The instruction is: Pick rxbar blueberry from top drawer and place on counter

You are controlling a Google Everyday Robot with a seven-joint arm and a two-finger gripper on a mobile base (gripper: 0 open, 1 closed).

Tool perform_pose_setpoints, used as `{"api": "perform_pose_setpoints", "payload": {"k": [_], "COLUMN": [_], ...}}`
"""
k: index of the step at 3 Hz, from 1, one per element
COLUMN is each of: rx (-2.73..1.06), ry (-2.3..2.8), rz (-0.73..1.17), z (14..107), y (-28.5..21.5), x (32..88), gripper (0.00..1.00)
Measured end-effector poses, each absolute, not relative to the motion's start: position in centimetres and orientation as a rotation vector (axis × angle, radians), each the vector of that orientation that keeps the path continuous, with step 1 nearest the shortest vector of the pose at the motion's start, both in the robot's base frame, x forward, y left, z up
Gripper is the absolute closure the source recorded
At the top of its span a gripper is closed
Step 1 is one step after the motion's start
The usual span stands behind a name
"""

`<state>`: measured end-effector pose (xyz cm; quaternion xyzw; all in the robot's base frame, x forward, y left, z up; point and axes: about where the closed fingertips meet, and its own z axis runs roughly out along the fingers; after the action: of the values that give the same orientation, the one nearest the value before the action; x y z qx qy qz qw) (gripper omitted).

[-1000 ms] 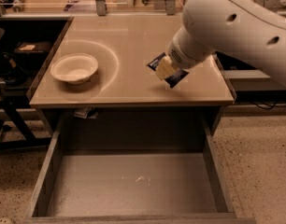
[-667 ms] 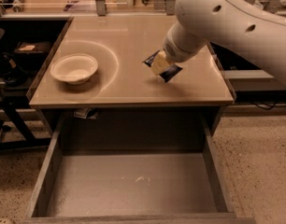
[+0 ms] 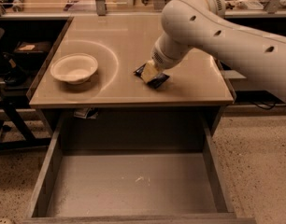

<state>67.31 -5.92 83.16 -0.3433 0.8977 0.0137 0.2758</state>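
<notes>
my gripper [image 3: 150, 72] hangs at four o'clock over the smooth beige-tan square counter [image 3: 110, 36], fingers clamped on the dark navy-blue wrapped rxbar blueberry [image 3: 158, 80], which touches the surface; round white bowl [image 3: 74, 68] at eight o'clock, wide grey metal top drawer [image 3: 133, 181] open below

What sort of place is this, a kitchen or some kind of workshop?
Likely a test lab, not a home: a tan counter over an open grey drawer, cluttered workbenches behind, and the robot's gripper at a snack bar on the counter.
</notes>
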Motion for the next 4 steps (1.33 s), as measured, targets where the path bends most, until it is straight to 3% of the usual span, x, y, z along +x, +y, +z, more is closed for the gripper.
{"api": "perform_pose_setpoints", "payload": {"k": [1,2,4], "rx": [-0.924,-0.924,-0.924], "ry": [2.417,2.417,2.417], "rz": [0.040,0.040,0.040], "z": [82.79,82.79,82.78], "y": [-5.87,-5.87,-5.87], "x": [67.38,67.38,67.38], "gripper": [1.00,0.82,0.36]}}
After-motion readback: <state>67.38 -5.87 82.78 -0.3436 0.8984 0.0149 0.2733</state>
